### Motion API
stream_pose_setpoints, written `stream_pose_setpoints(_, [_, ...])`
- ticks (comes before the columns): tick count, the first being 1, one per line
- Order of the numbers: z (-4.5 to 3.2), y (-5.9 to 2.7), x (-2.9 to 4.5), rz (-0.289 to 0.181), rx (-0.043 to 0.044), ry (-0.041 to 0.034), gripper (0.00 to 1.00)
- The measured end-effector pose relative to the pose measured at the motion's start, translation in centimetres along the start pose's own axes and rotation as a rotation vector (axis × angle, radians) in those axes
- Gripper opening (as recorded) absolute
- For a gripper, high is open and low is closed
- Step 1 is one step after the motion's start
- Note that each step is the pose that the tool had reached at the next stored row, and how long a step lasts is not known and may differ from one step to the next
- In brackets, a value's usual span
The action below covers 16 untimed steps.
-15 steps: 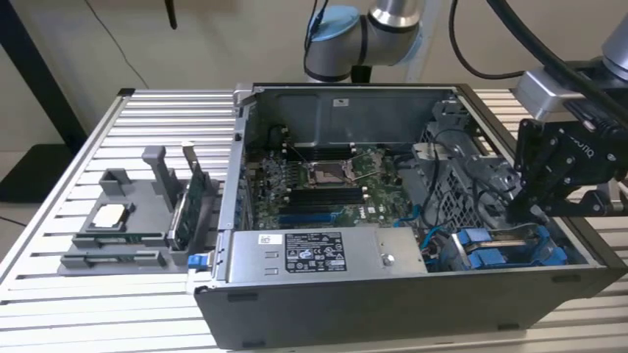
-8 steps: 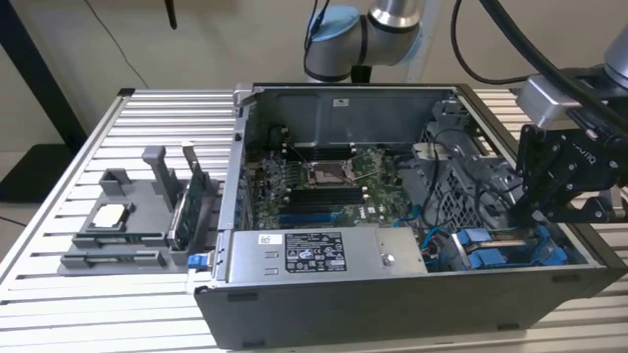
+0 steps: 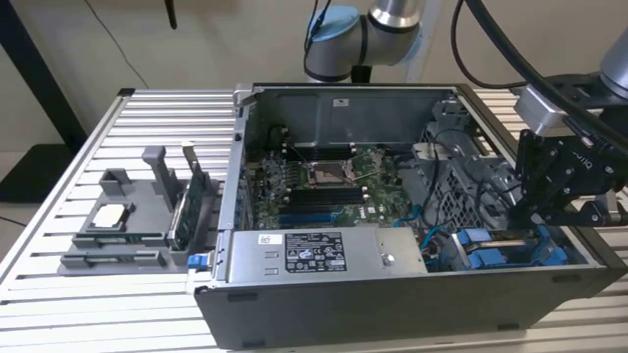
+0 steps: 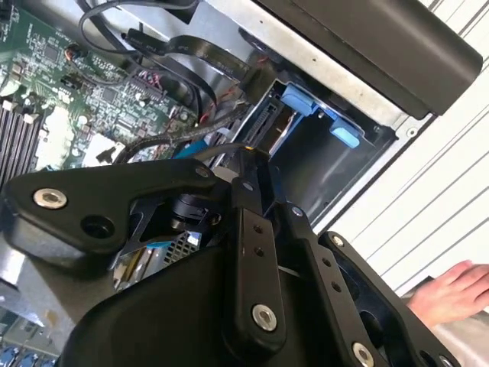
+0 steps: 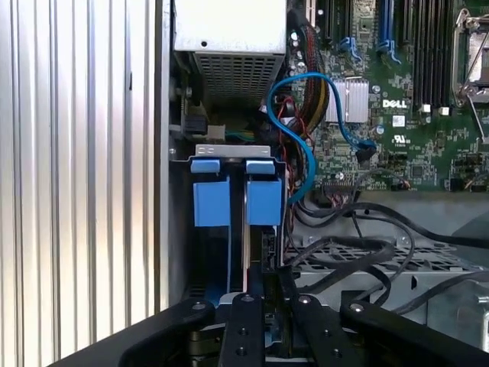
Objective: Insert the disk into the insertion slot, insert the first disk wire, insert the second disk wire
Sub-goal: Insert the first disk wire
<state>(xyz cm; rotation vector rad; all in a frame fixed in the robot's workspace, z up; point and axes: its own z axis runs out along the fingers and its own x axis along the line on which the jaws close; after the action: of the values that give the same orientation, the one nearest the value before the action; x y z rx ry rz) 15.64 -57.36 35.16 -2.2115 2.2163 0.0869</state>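
Observation:
The disk point(image 5: 244, 245) stands edge-up in its blue carrier point(image 5: 210, 202) inside the insertion slot point(image 3: 501, 250) at the case's front corner, on the exterior view's right. In the second wrist view the disk's connector end point(image 4: 266, 124) shows beside the blue tabs point(image 4: 299, 99) of the bay. My gripper point(image 3: 534, 220) hangs just above that bay. Its fingers point(image 5: 243, 306) stand close together at the disk's rear edge, closed on a dark plug. A black disk wire point(image 4: 176, 147) runs up to the fingertips of the gripper point(image 4: 252, 157).
The open computer case point(image 3: 324, 316) lies on a slatted metal table point(image 3: 147, 110). Inside it are the motherboard point(image 3: 324, 184), the power supply point(image 3: 314, 254) and a looping blue cable point(image 5: 306, 153). A grey parts holder point(image 3: 128, 220) is outside, on the exterior view's left. A person's hand point(image 4: 451, 294) rests beside the case.

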Motion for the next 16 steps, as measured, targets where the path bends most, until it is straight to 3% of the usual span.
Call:
stream_pose_setpoints(7, [0.51,-0.92,-0.11,-0.006,-0.0003,0.0005,0.19])
stream_pose_setpoints(16, [0.83,-1.03,-0.15,-0.016,-0.0007,0.0003,0.19])
